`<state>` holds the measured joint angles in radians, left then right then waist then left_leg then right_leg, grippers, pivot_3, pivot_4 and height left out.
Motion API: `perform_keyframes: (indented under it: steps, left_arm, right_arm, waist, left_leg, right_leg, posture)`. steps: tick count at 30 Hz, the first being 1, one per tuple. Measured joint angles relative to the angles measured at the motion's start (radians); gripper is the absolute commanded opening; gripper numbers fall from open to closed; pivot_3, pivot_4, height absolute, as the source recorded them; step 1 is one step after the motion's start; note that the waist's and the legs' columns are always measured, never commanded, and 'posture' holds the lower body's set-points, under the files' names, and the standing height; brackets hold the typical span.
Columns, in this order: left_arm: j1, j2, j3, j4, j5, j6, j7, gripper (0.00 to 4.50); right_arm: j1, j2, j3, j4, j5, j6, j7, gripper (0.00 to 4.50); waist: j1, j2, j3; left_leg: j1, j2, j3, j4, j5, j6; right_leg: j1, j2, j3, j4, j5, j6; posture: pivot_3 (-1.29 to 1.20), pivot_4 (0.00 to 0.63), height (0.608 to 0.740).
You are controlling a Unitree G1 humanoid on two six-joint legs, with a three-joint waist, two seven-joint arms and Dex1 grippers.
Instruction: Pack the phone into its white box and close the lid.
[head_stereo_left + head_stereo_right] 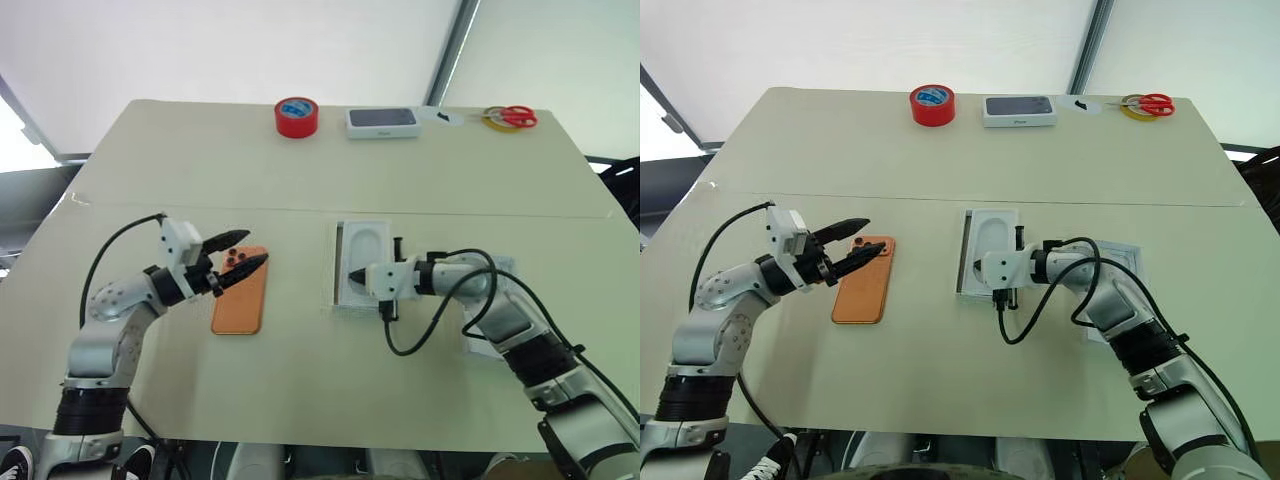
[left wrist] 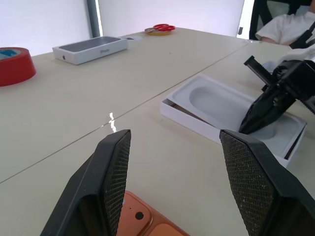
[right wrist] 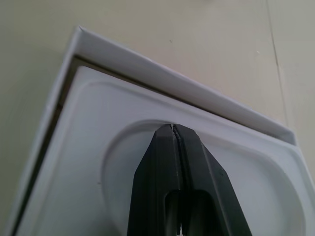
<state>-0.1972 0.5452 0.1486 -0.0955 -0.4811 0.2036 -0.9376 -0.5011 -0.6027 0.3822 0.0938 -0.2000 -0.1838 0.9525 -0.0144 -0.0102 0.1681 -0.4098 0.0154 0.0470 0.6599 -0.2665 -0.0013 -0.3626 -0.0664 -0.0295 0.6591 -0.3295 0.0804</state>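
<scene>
- So the white box (image 1: pixel 340 262) sits open around the middle of the surface (image 1: pixel 300 190), and I'll use it as the reference for everything else.
- There's a thin white insert (image 1: pixel 365 262) with an oval recess lying inside the white box, a bit crooked, with a strip of brownish floor showing along one side.
- Right claw (image 3: pixel 173 129) is pinched fully together, tips pressed against each other, nothing between them. It's poking down into the insert's oval recess; can't say for sure whether the tips actually touch it.
- The phone (image 1: pixel 240 297) is lying flat on the surface, back side up, well apart from the white box on the robot's left side. Camera block is at the far end.
- Left claw (image 1: pixel 240 252) is spread wide and empty, hovering over the camera end of the phone, pointing across toward the white box.
- The lid (image 1: pixel 1122 262) looks to be just beside the white box on the robot's right, mostly hidden behind the right arm.
- Way beyond the white box along the far edge: a red tape roll (image 1: pixel 296 116), a white box with a dark phone picture (image 1: pixel 382 121), and red-handled scissors (image 1: pixel 512 117).
</scene>
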Motion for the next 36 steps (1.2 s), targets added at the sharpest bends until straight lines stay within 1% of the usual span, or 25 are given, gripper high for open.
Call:
perform_keyframes:
  steps: [5,10,14,19,22,25,27,28,30,33,36]
  left_arm:
    - [0.007,0.001,0.001,-0.002,0.0,-0.002,0.008,3.04]
    - [0.007,0.0,0.004,-0.006,-0.003,-0.002,0.02,3.04]
    - [0.007,0.001,0.004,-0.006,-0.008,-0.001,0.025,3.04]
    - [0.002,0.001,0.004,-0.006,-0.01,0.001,0.025,3.04]
    - [0.0,0.0,0.003,-0.006,-0.01,0.003,0.025,3.04]
    - [0.0,0.0,0.003,-0.006,-0.01,0.003,0.026,3.04]
    - [0.0,0.0,0.003,-0.006,-0.01,0.004,0.027,3.04]
    - [-0.001,0.0,0.003,-0.006,-0.01,0.005,0.028,3.04]
    - [0.003,0.001,0.004,-0.006,-0.011,0.006,0.029,3.04]
    - [0.005,0.001,0.005,-0.007,-0.011,0.006,0.03,3.04]
    - [0.012,0.001,0.005,-0.01,-0.012,0.007,0.033,3.04]
  right_arm:
    - [0.0,0.048,0.001,-0.024,0.026,0.023,0.009,0.03]
    - [-0.011,0.044,0.0,-0.018,0.022,0.019,0.004,0.03]
    - [-0.028,0.025,-0.007,0.029,0.006,-0.005,-0.01,0.03]
    - [-0.118,0.051,-0.012,0.142,-0.051,-0.054,-0.127,0.03]
    - [-0.174,0.065,-0.001,0.249,-0.139,-0.098,-0.237,0.03]
    - [-0.187,0.065,0.007,0.311,-0.193,-0.132,-0.287,0.03]
    - [-0.186,0.06,0.018,0.324,-0.201,-0.157,-0.277,0.03]
    - [-0.181,0.051,0.024,0.317,-0.194,-0.172,-0.246,0.03]
    - [-0.141,0.027,0.025,0.271,-0.145,-0.196,-0.166,0.03]
    - [-0.095,0.023,0.028,0.218,-0.079,-0.208,-0.077,0.03]
    - [-0.059,0.024,0.027,0.179,-0.021,-0.205,-0.024,0.03]
  waist:
    - [0.002,0.0,0.0]
    - [0.001,0.0,0.0]
    - [0.001,0.0,0.0]
    - [-0.003,0.0,0.0]
    - [-0.002,0.0,0.0]
    - [0.002,0.0,0.0]
    - [0.0,0.0,0.0]
    - [0.0,0.0,0.0]
    - [0.003,0.0,0.0]
    - [0.0,0.0,0.0]
    - [-0.001,0.0,0.0]
  left_leg:
    - [0.0,0.0,0.0,0.0,0.0,0.0]
    - [0.0,0.0,0.0,0.0,0.0,0.0]
    - [0.0,0.0,0.0,0.0,0.0,0.0]
    - [0.0,0.0,0.0,0.0,0.001,-0.001]
    - [0.0,0.0,0.001,0.0,0.002,-0.003]
    - [0.0,0.0,0.001,0.0,0.002,-0.003]
    - [0.0,0.0,0.001,0.0,0.002,-0.003]
    - [0.0,0.0,0.001,0.0,0.001,-0.002]
    - [0.0,0.0,0.0,0.0,0.0,0.0]
    - [0.0,0.0,0.0,0.0,0.0,0.001]
    - [0.0,0.0,0.0,0.0,0.0,0.001]
  right_leg:
    - [0.0,0.0,0.0,0.0,0.0,0.0]
    - [0.0,0.0,0.0,0.0,0.0,0.0]
    - [0.0,0.0,0.0,0.0,0.0,0.0]
    - [-0.001,0.0,0.0,0.002,0.0,0.0]
    - [-0.001,0.0,0.0,0.002,0.0,0.0]
    - [-0.001,0.0,0.0,0.002,0.0,0.0]
    - [-0.001,0.0,0.0,0.002,0.0,0.0]
    - [-0.001,0.0,0.0,0.002,0.0,0.0]
    - [-0.001,0.0,0.0,0.002,0.0,0.0]
    - [0.0,0.0,0.0,0.002,0.0,0.0]
    - [0.0,0.0,0.0,0.002,0.0,0.0]
  posture:
    - [0.0,0.15,0.74]
    - [0.0,0.15,0.74]
    - [0.0,0.15,0.74]
    - [0.0,0.15,0.74]
    - [0.0,0.15,0.74]
    - [0.0,0.15,0.74]
    - [0.0,0.15,0.74]
    - [0.0,0.15,0.74]
    - [0.0,0.15,0.74]
    - [0.0,0.15,0.74]
    - [0.0,0.15,0.74]
